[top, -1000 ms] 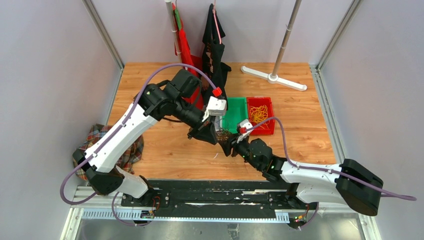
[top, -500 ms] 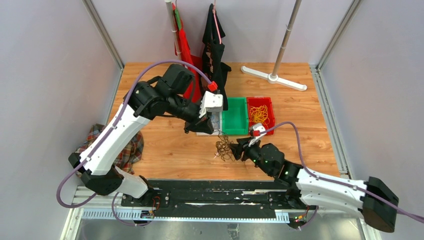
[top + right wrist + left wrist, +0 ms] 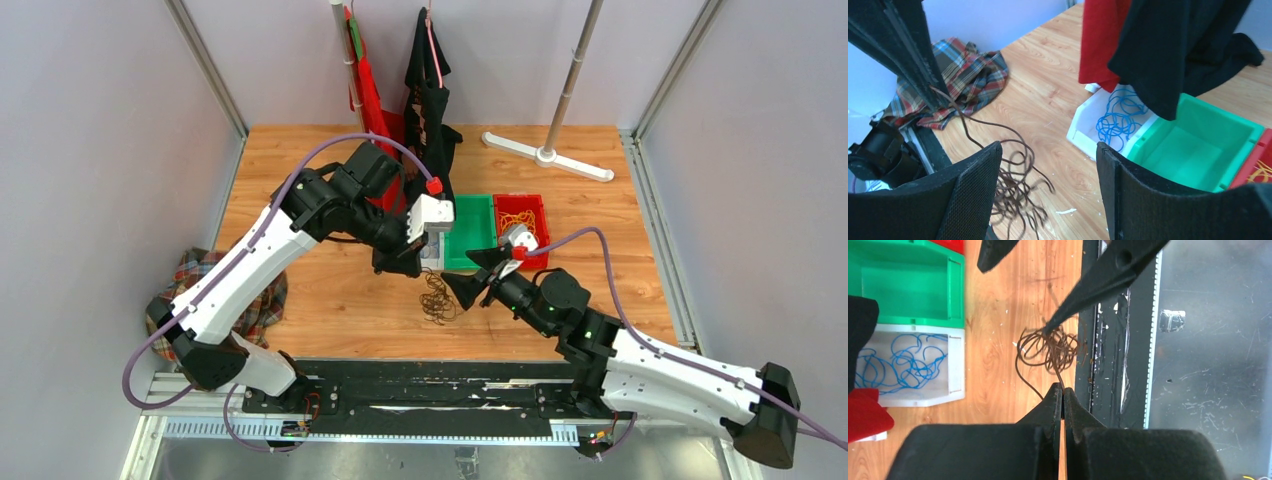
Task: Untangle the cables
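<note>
A dark brown cable bundle (image 3: 437,302) hangs over the table from one strand. My left gripper (image 3: 402,264) is shut on that strand; in the left wrist view the jaws (image 3: 1063,392) pinch it with the loops (image 3: 1048,345) beyond them. My right gripper (image 3: 463,286) is open just right of the bundle. In the right wrist view its fingers (image 3: 1048,147) stand wide apart, with the brown loops (image 3: 1013,195) by the left finger, not held. Blue cables (image 3: 1118,117) lie in a white bin (image 3: 955,367). Yellow cables (image 3: 518,226) lie in a red bin.
A green bin (image 3: 470,235) stands between the white and red bins. Red and black garments (image 3: 425,100) hang at the back, over the white bin. A plaid cloth (image 3: 255,295) lies at the left table edge. A pole stand base (image 3: 548,155) sits back right.
My right gripper has let go of the brown bundle, opened and risen to its right. The left gripper still holds a strand, and the bundle now hangs from it alone.
</note>
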Robot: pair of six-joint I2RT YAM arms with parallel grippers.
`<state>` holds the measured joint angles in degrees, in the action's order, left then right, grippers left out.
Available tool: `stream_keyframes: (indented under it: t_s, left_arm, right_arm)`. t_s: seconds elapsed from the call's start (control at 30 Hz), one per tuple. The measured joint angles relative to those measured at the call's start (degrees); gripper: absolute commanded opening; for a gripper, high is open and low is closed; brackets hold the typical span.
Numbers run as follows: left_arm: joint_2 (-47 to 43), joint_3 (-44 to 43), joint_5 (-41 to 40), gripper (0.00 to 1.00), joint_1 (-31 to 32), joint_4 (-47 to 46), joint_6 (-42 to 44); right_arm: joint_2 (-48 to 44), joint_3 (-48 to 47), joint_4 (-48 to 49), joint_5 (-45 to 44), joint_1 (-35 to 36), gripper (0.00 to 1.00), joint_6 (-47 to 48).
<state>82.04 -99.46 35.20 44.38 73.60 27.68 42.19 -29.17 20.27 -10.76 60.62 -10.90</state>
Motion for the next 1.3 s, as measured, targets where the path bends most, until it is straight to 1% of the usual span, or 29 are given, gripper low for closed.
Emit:
stream_keyframes:
  t_s: [0.2, 0.37, 0.53, 0.7, 0.97, 1.2, 1.3]
  left_arm:
    - [0.0, 4.2, -2.1, 0.0, 0.0, -2.8, -5.5]
    - [-0.3, 8.4, -4.1, 0.01, -0.1, -5.9, -10.3]
    - [-0.4, 9.2, -4.8, 0.01, -0.8, -8.3, -14.4]
    - [-1.0, 9.2, -3.8, 0.0, -1.2, -9.5, -17.2]
    - [-1.6, 9.2, -1.7, 0.01, -1.6, -10.7, -18.8]
    - [-2.3, 9.2, 3.3, 0.01, -1.6, -10.7, -19.8]
    - [-2.3, 9.2, 5.2, 0.0, -1.6, -10.7, -20.0]
  right_arm:
    - [4.8, -0.4, 2.4, 2.4, 1.6, 0.7, 2.6]
    - [5.4, -0.4, 4.1, 3.9, 1.8, 0.7, 4.5]
    - [7.3, -1.6, 4.3, 6.1, 1.9, 0.7, 5.9]
    - [9.1, -2.2, 5.8, 6.0, 1.9, 0.7, 6.3]
    - [13.4, -2.2, 10.9, 0.8, 2.1, 0.7, 7.9]
    - [17.2, -2.2, 16.9, -7.9, 2.5, 0.69, 10.9]
    - [18.3, -2.2, 19.1, -10.0, 2.8, 0.69, 11.9]
